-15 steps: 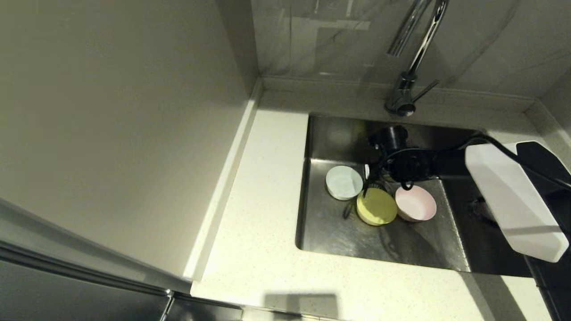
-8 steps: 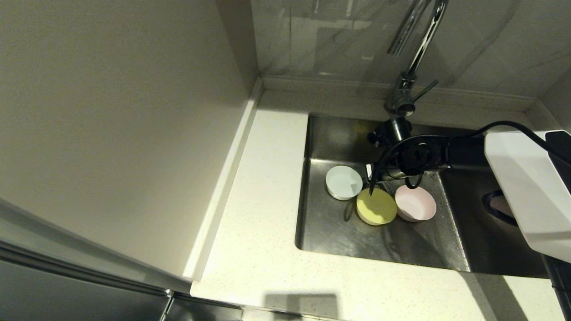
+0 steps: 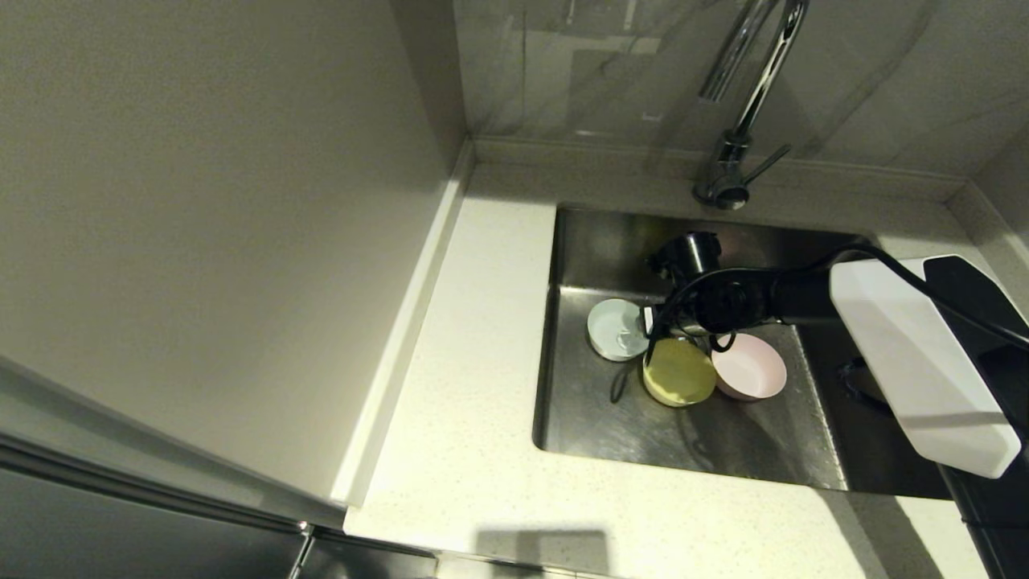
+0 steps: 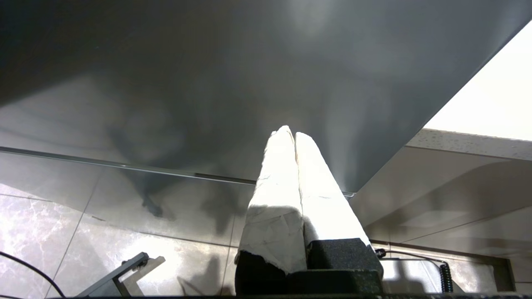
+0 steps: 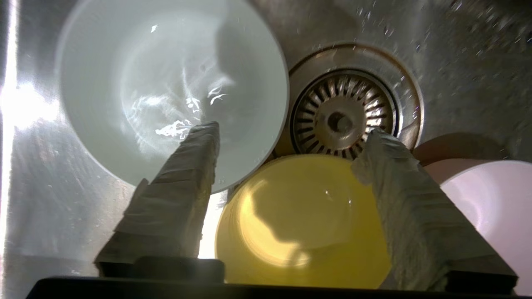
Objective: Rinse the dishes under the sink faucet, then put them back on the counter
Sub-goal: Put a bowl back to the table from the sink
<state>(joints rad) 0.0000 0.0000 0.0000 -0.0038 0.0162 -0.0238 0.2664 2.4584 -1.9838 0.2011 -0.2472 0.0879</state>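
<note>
Three dishes sit in the sink [image 3: 619, 430]: a white bowl [image 3: 616, 341] [image 5: 166, 83], a yellow bowl [image 3: 680, 375] [image 5: 303, 224] and a pink bowl [image 3: 751, 368] [image 5: 490, 199]. All stand upright, close together near the drain strainer [image 5: 343, 114]. My right gripper [image 3: 655, 331] [image 5: 292, 133] hangs open just above them, holding nothing. One fingertip is over the white bowl and the other over the strainer's edge, with the yellow bowl's far rim between them. The faucet [image 3: 744, 112] rises behind the sink. My left gripper [image 4: 291, 133] is shut and parked low, away from the counter [image 3: 474, 362].
A tall pale wall panel [image 3: 217, 241] borders the counter on the left. The low raised back edge [image 3: 595, 157] runs behind the faucet's base. My right arm's white forearm [image 3: 916, 362] crosses the sink's right side. The left wrist view shows dark cabinet fronts and tiled floor [image 4: 104, 232].
My right gripper has gone from shut to open. The arm shifted left, a little closer to the white bowl. The bowls have stayed where they were.
</note>
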